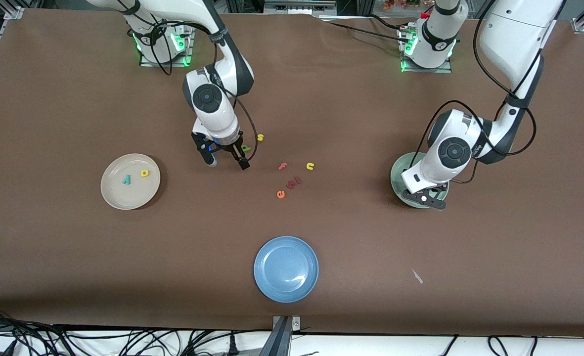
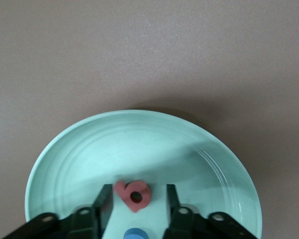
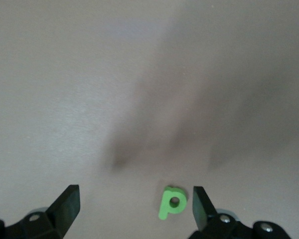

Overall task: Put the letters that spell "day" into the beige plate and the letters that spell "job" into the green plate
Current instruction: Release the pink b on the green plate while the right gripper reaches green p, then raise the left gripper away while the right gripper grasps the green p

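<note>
The pale green plate point(image 1: 397, 174) point(image 2: 139, 144) lies toward the left arm's end of the table. My left gripper point(image 1: 424, 198) point(image 2: 138, 189) hangs low over it, open. The pinkish-red "b" point(image 2: 134, 195) lies in the plate between the fingers, with a gap on each side. A blue "o" point(image 2: 136, 234) lies just beside it. My right gripper point(image 1: 228, 163) point(image 3: 135, 194) is open, low over the table. The green "d" point(image 1: 245, 148) point(image 3: 172, 201) lies flat between its fingers, close to one. The beige plate point(image 1: 118, 195) holds the teal "y" point(image 1: 126, 180) and yellow "a" point(image 1: 144, 173).
Loose letters lie mid-table: a yellow "s" point(image 1: 260, 137), a salmon "f" point(image 1: 283, 166), a yellow "u" point(image 1: 310, 166), an orange "e" point(image 1: 281, 194) and dark red pieces point(image 1: 294, 183). A blue plate point(image 1: 286, 268) sits nearer the front camera.
</note>
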Tool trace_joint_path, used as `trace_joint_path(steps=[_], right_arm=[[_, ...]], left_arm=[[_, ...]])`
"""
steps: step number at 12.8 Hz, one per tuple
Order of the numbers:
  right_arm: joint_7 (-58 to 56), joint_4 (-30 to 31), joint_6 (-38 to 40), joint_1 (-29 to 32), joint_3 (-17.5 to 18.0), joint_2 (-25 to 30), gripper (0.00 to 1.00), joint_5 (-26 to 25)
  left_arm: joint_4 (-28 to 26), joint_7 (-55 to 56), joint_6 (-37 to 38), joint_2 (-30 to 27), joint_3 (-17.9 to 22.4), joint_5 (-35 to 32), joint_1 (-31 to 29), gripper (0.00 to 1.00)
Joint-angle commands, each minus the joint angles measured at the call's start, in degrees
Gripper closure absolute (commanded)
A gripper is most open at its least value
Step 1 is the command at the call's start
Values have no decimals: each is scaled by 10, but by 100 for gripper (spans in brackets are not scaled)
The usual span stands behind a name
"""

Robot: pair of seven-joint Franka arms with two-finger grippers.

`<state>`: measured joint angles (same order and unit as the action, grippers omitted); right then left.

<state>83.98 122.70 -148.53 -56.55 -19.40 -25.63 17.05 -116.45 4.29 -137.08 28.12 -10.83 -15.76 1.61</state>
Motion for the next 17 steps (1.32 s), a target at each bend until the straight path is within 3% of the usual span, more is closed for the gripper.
trace_joint_path(steps=[1, 5, 8, 13, 17], right_arm=[[28, 18, -19, -7, 7, 8, 0, 8], [51, 21, -52, -15, 23, -11, 0, 9], [58, 42, -78, -15, 30, -12, 0, 8], [58, 55, -91, -16, 31, -12, 0, 8], [59, 55, -97, -16, 42, -13, 6, 9]], left_arm=[[1, 4, 2, -10, -2, -13, -1, 0], [11, 6, 48, -64, -2, -9, -8, 0], [17, 4, 69, -117, -1, 89, -13, 0], [67, 2, 193, -209, 5, 111, -35, 0], [150, 0, 361, -221, -2, 112, -35, 0]])
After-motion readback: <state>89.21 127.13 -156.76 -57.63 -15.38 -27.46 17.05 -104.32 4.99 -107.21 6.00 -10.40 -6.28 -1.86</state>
